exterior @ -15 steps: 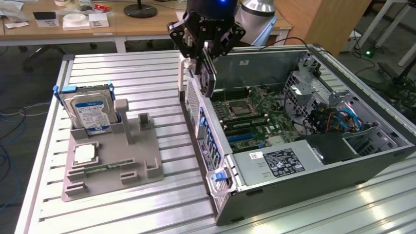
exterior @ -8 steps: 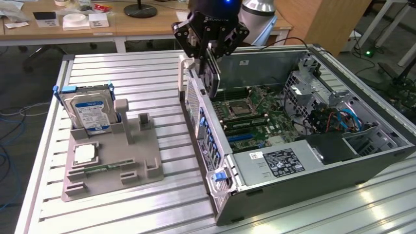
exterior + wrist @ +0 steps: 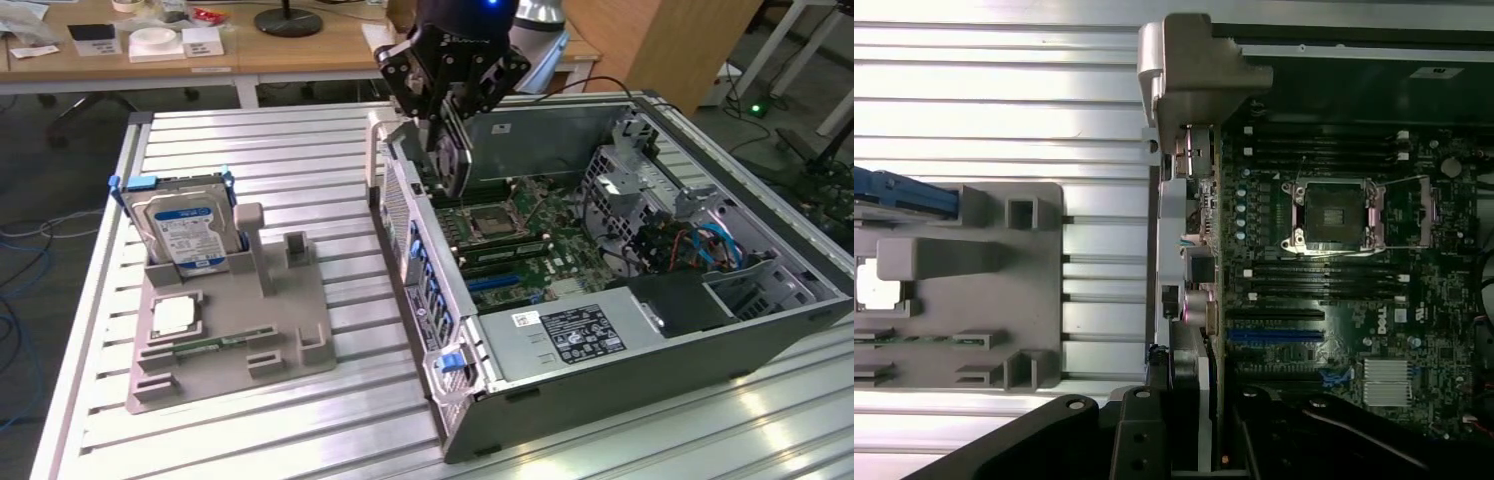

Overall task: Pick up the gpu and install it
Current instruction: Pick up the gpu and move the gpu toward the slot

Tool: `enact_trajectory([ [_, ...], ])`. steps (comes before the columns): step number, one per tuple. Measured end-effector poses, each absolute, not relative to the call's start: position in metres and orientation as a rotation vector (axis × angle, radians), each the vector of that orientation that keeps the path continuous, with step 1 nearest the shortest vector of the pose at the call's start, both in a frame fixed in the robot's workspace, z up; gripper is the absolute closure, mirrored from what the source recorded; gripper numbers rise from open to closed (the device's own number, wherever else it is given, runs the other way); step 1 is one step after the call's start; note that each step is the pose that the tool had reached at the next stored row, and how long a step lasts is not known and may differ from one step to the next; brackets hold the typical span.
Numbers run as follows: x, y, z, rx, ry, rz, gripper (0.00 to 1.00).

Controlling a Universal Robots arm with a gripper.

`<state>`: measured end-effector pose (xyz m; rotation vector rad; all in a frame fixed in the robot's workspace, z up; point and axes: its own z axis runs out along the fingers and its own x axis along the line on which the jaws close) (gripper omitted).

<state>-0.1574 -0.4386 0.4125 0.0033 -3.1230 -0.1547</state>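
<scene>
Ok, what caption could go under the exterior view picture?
The claw holds the gpu on edge over the open computer case.

Wooden desk behind; wooden cabinet alongside; grey floor.

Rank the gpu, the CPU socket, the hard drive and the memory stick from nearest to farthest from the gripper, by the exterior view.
1. gpu: held in the gripper, over the case.
2. CPU socket: on the board below.
3. hard drive: upright in the holder, exterior view's left.
4. memory stick: holder's near end.
</scene>
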Motion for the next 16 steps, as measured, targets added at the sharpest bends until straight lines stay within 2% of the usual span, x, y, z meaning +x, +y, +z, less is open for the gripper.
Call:
enact_trajectory([
  [16,-0.145,-0.439,0.412,0.003,-3.123,-0.155,0.72],
])
